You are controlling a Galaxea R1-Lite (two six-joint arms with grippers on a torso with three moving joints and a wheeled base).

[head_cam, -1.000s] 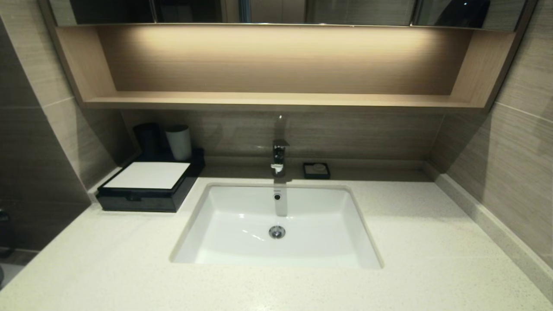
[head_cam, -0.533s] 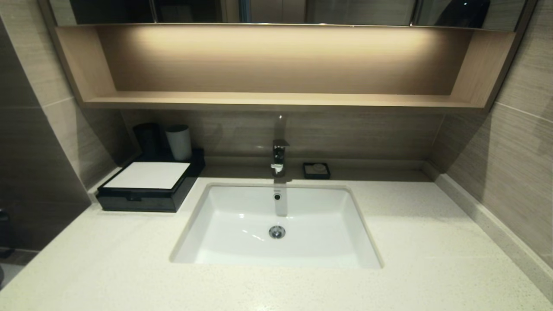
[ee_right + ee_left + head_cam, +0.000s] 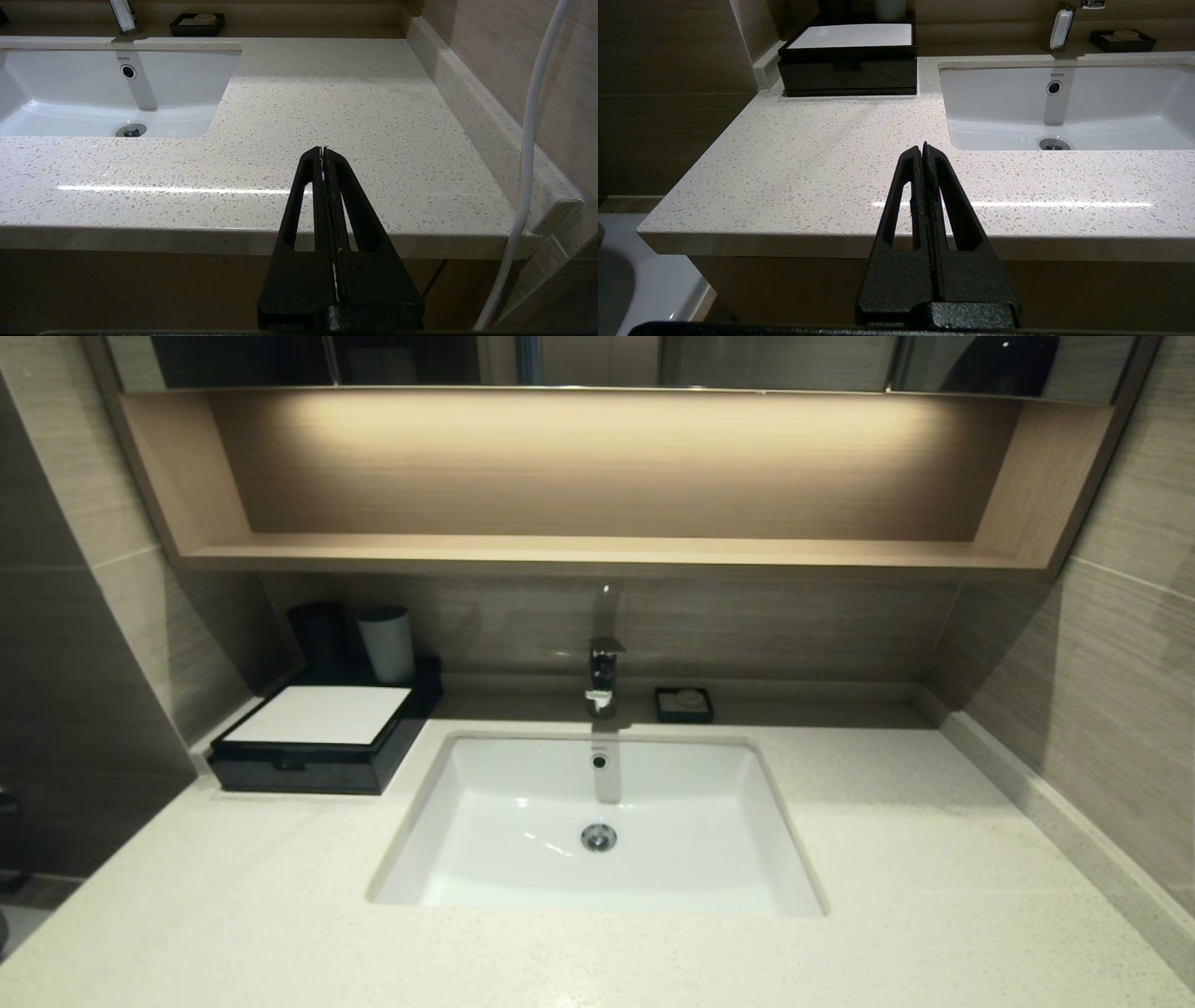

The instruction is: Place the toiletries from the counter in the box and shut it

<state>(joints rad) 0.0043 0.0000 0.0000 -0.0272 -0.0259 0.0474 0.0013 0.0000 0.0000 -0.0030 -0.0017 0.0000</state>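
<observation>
1. Box sits at the back left of the counter, left of the sink, well apart from the left gripper, which is low by the counter's front edge. Farther still from the right gripper, off the front edge on the sink's other side.
2. Box: low, flat, black, white top panel, small front catch, lid down. No sachets visible on the counter.
3. Left gripper: fingers pressed together, holding nothing, touching nothing.
4. Right gripper: fingers pressed together, empty, clear of the counter.
5. Behind the box: grey cup. Soap dish by the faucet.
</observation>
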